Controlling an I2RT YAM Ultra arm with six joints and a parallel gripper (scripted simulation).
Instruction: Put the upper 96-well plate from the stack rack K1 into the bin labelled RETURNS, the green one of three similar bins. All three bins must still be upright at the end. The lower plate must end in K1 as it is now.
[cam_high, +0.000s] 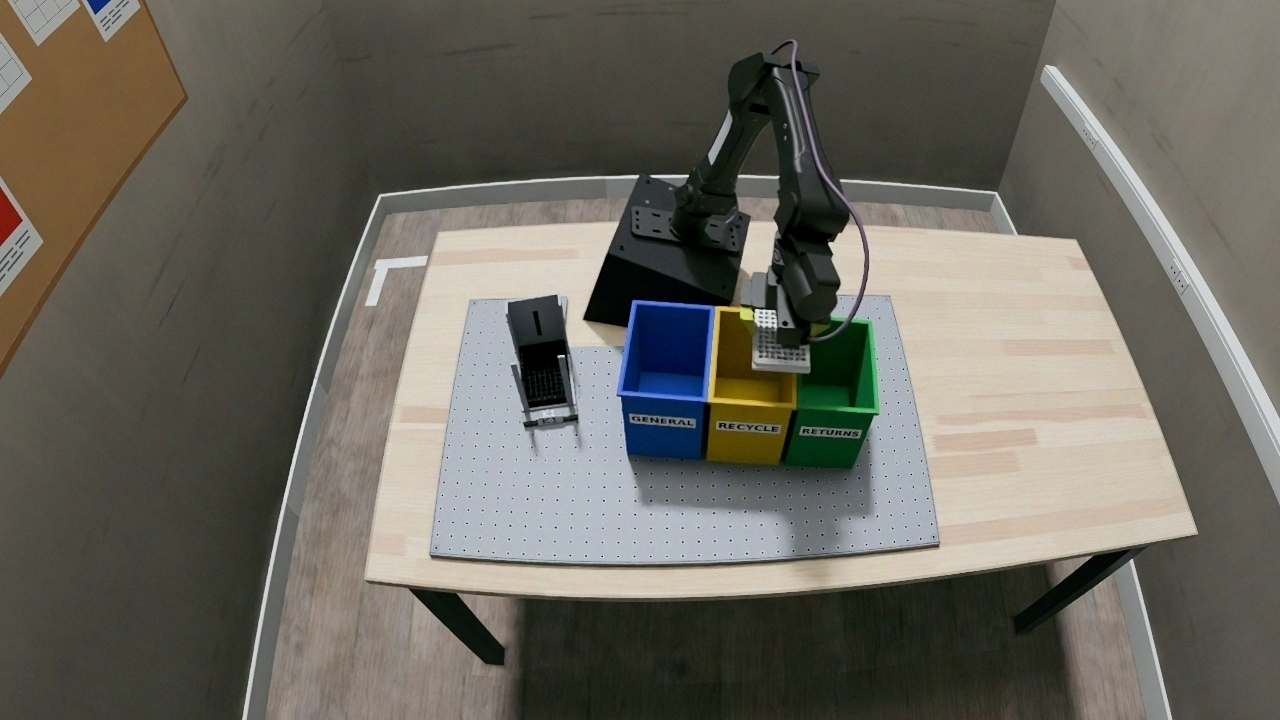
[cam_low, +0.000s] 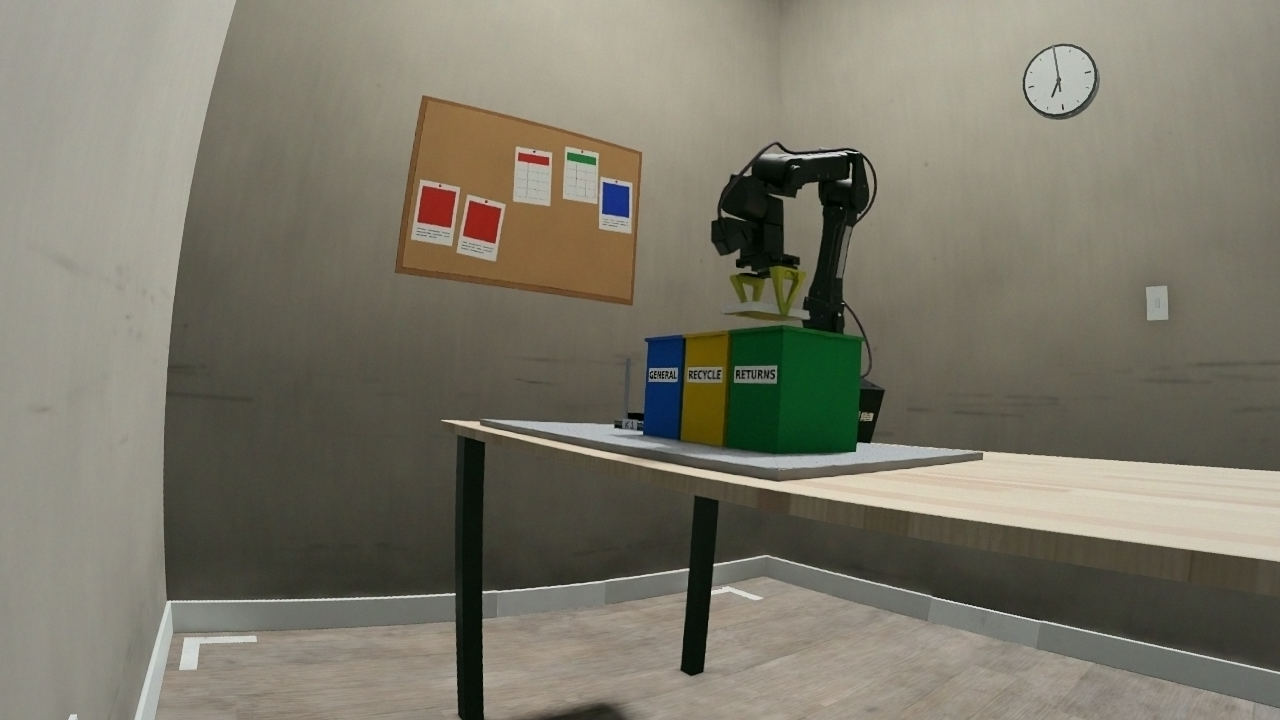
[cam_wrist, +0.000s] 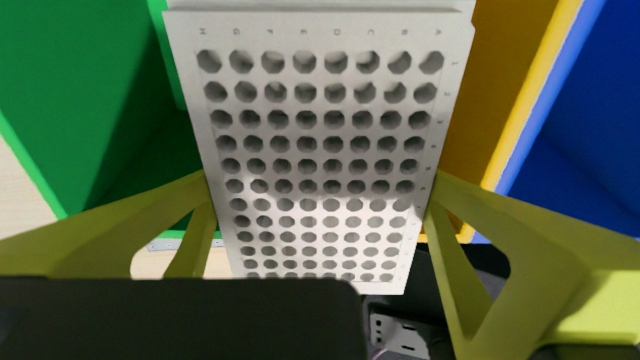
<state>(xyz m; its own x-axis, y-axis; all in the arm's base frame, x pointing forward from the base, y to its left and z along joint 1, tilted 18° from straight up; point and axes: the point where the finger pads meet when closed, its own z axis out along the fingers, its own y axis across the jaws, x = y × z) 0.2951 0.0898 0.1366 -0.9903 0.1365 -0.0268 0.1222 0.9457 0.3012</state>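
White and full of round wells, the upper 96-well plate (cam_wrist: 320, 155) is clamped between the two yellow-green fingers of the end effector (cam_wrist: 320, 200), which press on its two long edges and stand wide apart because the plate fills the gap between them; the plate hangs flat above the row of bins, not yet inside any of them; seen from the top camera, it lies over the wall shared by the yellow RECYCLE bin (cam_high: 751, 428) and the green RETURNS bin (cam_high: 830, 431), so a part of it is over yellow and a part over green; in the wrist view the green interior is on one side of the plate and the yellow, then the blue GENERAL bin (cam_wrist: 590, 130), on the other side; the long axis of the plate runs forward from the end effector, along the depth of the bins and parallel with their shared walls; I judge that the coming move must carry the plate further sideways, away from the yellow bin, until all of it is over the green opening, and only then lower and release it; if it goes down now, an edge may catch the shared wall; the stack rack K1 (cam_high: 538, 319) stands well apart on the grey mat (cam_high: 501, 501) of the bench (cam_high: 1029, 358), with a dark plate in it
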